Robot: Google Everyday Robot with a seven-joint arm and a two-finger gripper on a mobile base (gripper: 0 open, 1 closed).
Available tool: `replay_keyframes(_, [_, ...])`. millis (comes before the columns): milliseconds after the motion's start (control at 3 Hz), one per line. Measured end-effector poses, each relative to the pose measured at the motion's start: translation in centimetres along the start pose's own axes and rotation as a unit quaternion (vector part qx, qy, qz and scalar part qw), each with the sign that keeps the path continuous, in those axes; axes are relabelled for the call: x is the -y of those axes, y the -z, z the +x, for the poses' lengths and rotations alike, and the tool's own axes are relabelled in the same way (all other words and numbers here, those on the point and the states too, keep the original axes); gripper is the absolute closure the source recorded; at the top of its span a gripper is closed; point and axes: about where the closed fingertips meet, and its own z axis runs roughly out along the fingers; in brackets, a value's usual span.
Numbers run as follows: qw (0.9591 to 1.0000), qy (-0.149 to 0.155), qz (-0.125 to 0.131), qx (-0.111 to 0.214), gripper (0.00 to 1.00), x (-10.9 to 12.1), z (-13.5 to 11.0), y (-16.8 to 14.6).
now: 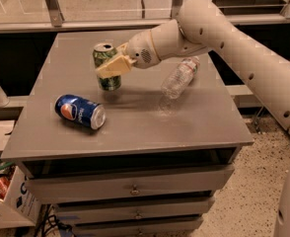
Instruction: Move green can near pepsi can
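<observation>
Two cans: a green can [104, 55] and a pepsi can [80, 111] shared a grey table [145, 132], near one another but apart.
Green can position: it stood upright over the rear-left part of the tabletop, silver top and pull tab facing up; it appeared to hang just above the surface, though contact at its base was hard to judge.
Grip: the gripper [108, 69] was clamped around the green can's middle, one tan finger [116, 65] lying across the can's front, the other hidden behind it.
Arm: the white robot arm [224, 33] reached in from the right side, across the back of the table.
Pepsi can position: it lay on its side toward the front-left, logo up, silver end pointing right, forward and left of the green can.
Bottle: a clear plastic bottle [179, 77] lay on its side to the right of the gripper, well apart from both cans.
Below: drawers [130, 186] sat under the tabletop.
Left edge: a cardboard box [7, 209] stood on the floor.
</observation>
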Motion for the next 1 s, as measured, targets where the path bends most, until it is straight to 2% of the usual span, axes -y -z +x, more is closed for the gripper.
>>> replay_keyframes(333, [0.999, 0.013, -0.043, -0.006, 1.0, -1.2, 0.5, -1.3])
replay_keyframes(1000, [0.9936, 0.036, -0.106, -0.013, 1.0, -3.1, 0.9, -2.8])
